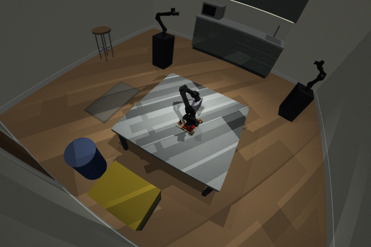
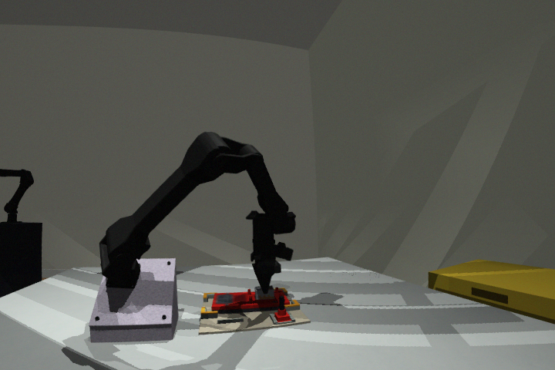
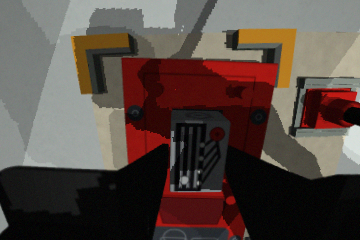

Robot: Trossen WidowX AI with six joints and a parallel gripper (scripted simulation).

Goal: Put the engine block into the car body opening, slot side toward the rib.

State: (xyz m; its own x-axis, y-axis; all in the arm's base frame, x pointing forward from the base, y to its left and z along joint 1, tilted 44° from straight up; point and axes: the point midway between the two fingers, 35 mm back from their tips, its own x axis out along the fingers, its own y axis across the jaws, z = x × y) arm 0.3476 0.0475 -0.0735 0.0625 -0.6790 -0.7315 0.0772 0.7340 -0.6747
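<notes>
The engine block point(image 3: 187, 165) point(image 2: 259, 294) is a grey block with dark slots and a red round spot on top. It stands at the opening of the red car body point(image 3: 203, 75) point(image 2: 239, 303) point(image 1: 187, 128), and its upper part sticks out above the red surface. My gripper point(image 3: 195, 151) point(image 2: 266, 291) is slightly open, with one finger close beside each side of the block. Any gap is very thin, and contact is hard to tell. The rib, the opening's edges and the block's lower part are hidden, so its depth cannot be told.
A beige base plate point(image 2: 213, 327) lies under the car. Yellow corner brackets point(image 3: 102, 41) point(image 3: 268, 37) stand around the body. A red post piece point(image 3: 318, 107) point(image 2: 281, 317) with a black rod stands beside it. The pale arm base point(image 2: 156, 301) is behind the car.
</notes>
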